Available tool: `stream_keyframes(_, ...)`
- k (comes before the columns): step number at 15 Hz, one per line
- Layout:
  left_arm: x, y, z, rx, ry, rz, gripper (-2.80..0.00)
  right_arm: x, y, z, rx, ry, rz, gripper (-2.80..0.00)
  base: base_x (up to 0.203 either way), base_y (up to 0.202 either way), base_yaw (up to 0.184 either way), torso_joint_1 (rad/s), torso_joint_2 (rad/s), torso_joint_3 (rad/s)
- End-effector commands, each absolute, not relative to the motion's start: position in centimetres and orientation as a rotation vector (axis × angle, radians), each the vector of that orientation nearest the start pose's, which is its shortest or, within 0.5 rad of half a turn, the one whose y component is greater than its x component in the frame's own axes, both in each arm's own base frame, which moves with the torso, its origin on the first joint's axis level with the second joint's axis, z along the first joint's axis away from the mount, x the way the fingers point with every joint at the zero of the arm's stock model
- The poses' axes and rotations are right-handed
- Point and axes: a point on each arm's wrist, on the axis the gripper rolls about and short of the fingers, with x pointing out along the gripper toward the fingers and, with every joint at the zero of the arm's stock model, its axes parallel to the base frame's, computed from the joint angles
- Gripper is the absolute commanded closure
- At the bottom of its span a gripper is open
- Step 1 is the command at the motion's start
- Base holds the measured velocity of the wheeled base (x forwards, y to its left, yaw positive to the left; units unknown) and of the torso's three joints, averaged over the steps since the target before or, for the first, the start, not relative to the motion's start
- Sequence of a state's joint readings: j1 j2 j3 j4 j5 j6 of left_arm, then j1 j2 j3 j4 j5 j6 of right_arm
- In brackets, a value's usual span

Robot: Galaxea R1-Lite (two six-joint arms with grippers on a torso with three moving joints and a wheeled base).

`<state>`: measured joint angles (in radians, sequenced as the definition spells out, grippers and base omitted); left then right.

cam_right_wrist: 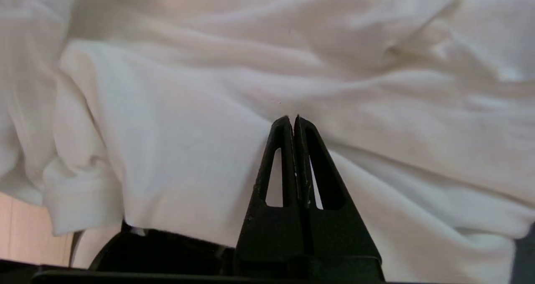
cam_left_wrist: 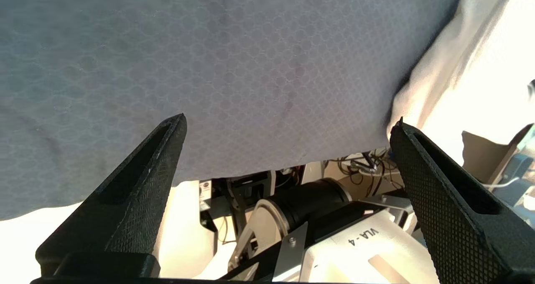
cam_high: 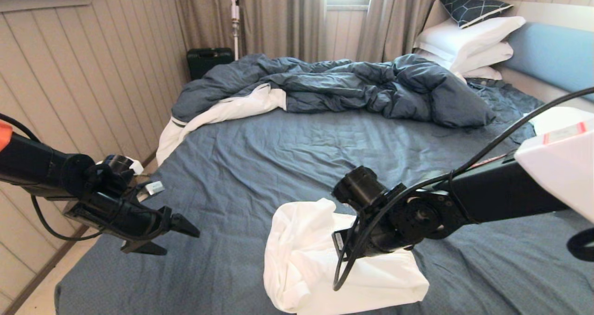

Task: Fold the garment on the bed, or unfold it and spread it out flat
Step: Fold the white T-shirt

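Note:
The garment, a white T-shirt, lies bunched near the front edge of the bed; its chest print is hidden. My right gripper is shut, its tips pinching the garment, with creases running in to them. In the head view the right wrist covers those fingers. My left gripper hangs open over the bed's front left part, well left of the shirt. Between its spread fingers there is only grey-blue sheet.
A rumpled dark-blue duvet with white lining fills the far half of the bed. White pillows and a patterned cushion lean by the light-blue headboard. A panelled wall runs along the left; a black case stands behind.

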<state>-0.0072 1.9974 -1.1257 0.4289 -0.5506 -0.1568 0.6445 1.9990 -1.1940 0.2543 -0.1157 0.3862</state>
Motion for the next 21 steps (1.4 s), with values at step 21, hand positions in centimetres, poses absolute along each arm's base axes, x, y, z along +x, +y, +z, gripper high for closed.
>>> stream_keyframes(21,32.1,-1.5,9.5,-0.495,1.3,-0.394,-2.8,26.1,17.4,10.3,-0.019,1.0,0.323,0.0,0.0,0.0,0.0,0.0,0.0,0.0)
